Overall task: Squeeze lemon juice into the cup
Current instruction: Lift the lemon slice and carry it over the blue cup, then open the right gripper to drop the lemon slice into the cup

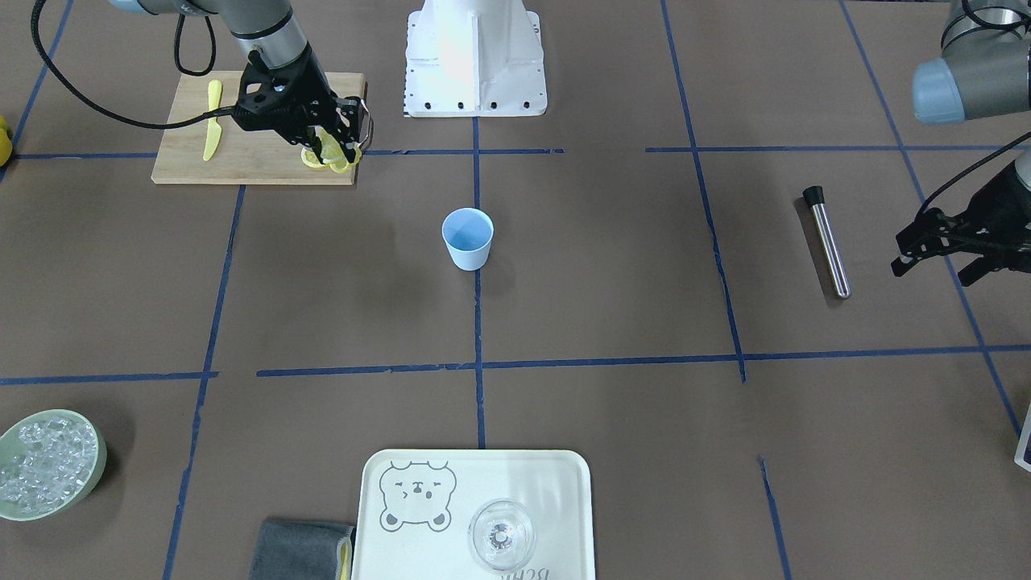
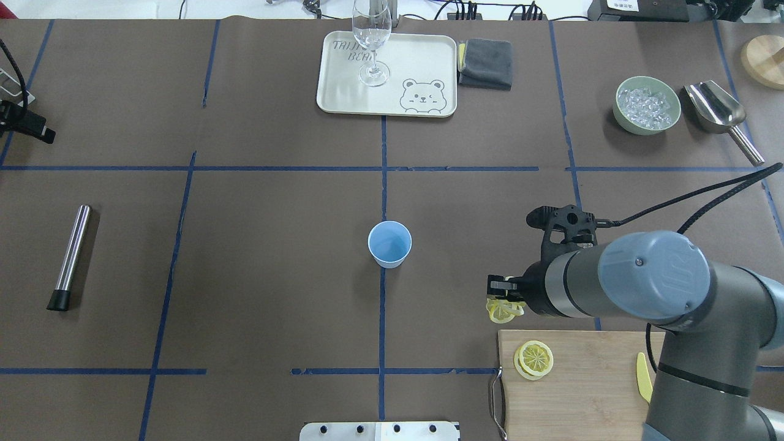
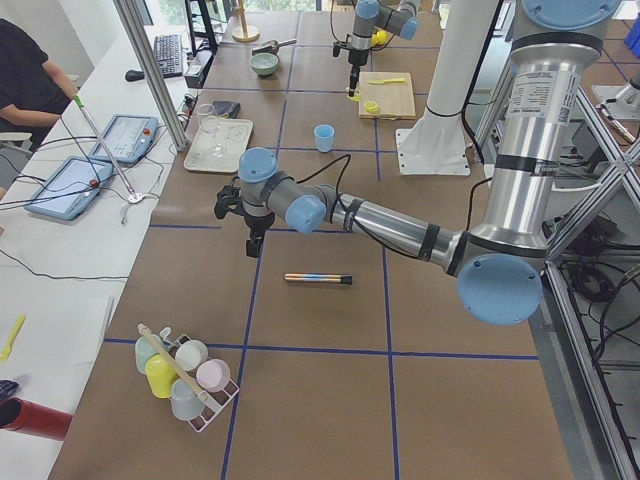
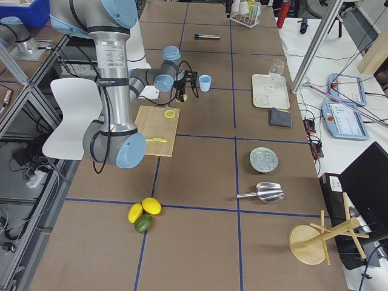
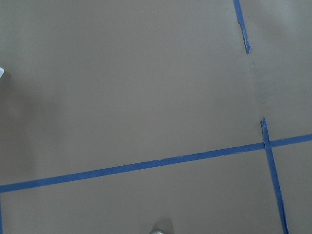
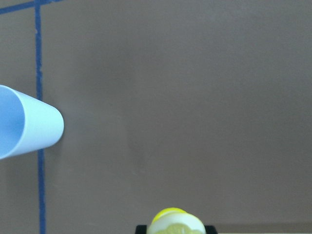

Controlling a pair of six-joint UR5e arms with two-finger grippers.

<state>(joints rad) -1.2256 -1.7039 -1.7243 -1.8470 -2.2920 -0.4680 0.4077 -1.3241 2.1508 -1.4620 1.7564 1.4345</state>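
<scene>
The pale-blue cup (image 1: 467, 238) stands upright at the table's middle and also shows in the overhead view (image 2: 389, 244) and at the left of the right wrist view (image 6: 24, 129). My right gripper (image 2: 503, 301) is shut on a bent lemon slice (image 2: 502, 311), held just past the cutting board's far corner, to the cup's right and nearer the robot. The slice shows at the bottom of the right wrist view (image 6: 176, 223). A second lemon slice (image 2: 534, 359) lies on the board. My left gripper (image 1: 930, 272) hangs open and empty far off at the table's left side.
A wooden cutting board (image 2: 582, 392) holds a yellow plastic knife (image 2: 643, 376). A steel rod with a black cap (image 2: 70, 257) lies at the left. At the far side stand a tray (image 2: 343, 98) with a clear glass (image 2: 372, 43), a grey cloth (image 2: 486, 63), a bowl of ice (image 2: 647, 104) and a metal scoop (image 2: 716, 110).
</scene>
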